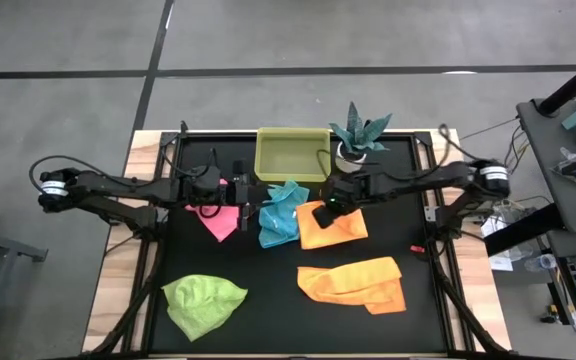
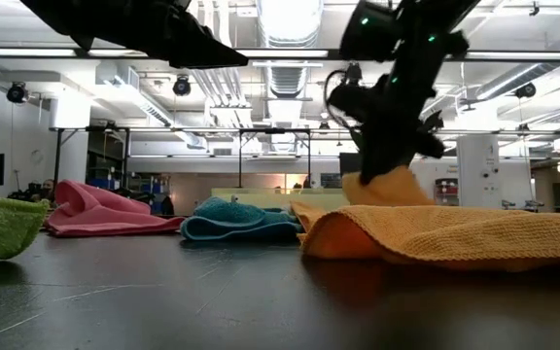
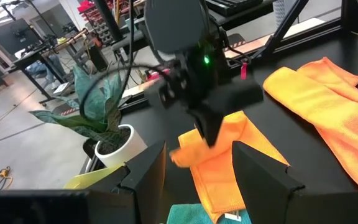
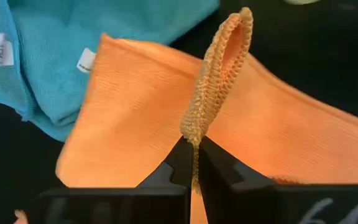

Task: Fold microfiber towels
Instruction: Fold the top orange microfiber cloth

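Observation:
An orange towel [image 1: 340, 230] lies mid-table, and my right gripper [image 1: 326, 211] is shut on it at its far left part. Beside it rest a turquoise towel [image 1: 280, 214] and a pink towel [image 1: 219, 221]. Nearer the front lie a second orange towel [image 1: 354, 283] and a lime green towel [image 1: 204, 303]. My left gripper [image 3: 194, 180] hangs open in the air between the pink and turquoise towels and touches nothing. The low view shows my right gripper [image 2: 387, 146] over a raised peak of orange cloth [image 2: 389, 190]. My right gripper pinches a raised fold of the orange towel [image 4: 194, 132] between its two fingers. The doubled cloth stands up past the fingertips as a narrow loop [image 4: 222, 62]. The fingers slant down from the table's right. The rest of the towel lies flat on the table.
A yellow tray [image 1: 293, 153] stands at the far middle. Next to it, at the far right, is a teal plant in a white pot [image 1: 358, 135]. The black table top [image 1: 268, 330] lies bare between the green towel and the near orange towel.

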